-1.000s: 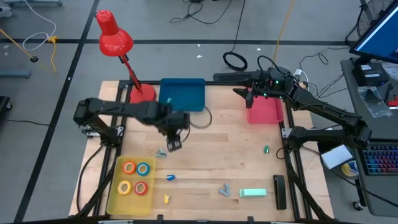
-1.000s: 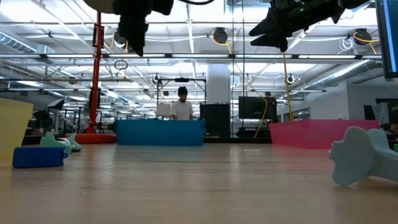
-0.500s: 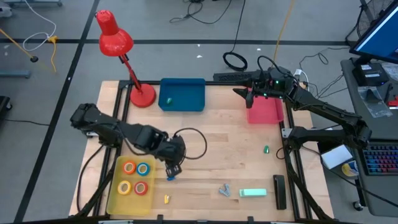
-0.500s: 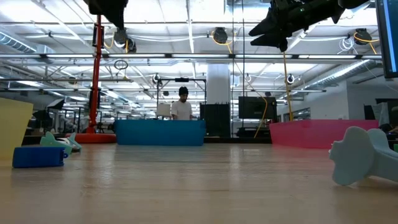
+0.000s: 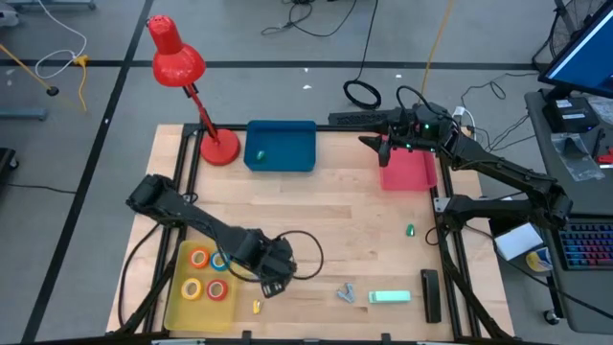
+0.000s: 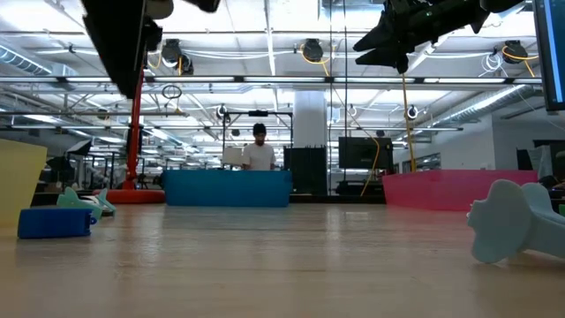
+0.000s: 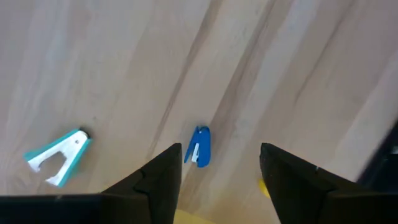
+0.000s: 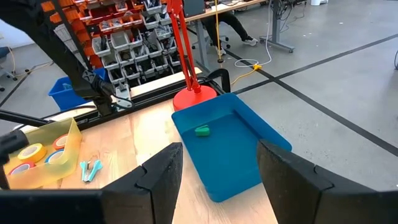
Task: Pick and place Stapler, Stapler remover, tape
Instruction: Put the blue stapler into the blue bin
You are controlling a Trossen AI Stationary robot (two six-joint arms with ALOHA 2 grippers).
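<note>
Now the left pincer [image 5: 271,285] hangs parted above a small blue plastic stapler [image 7: 199,146] near the desk [image 5: 364,216]'s front edge.
Descending off-centre could knock it sideways; the right pincer [image 5: 385,146], parted, waits over the pink tray [image 5: 410,174].

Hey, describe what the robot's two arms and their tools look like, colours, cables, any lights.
Both arms are dark, almost black, built from jointed segments. The left arm trails a thin black cable looping beside its tool. The right arm shows small green lights near its wrist, behind its tool. Each tool ends in two broad, flat, dark fingers, matte and without visible markings.
</note>
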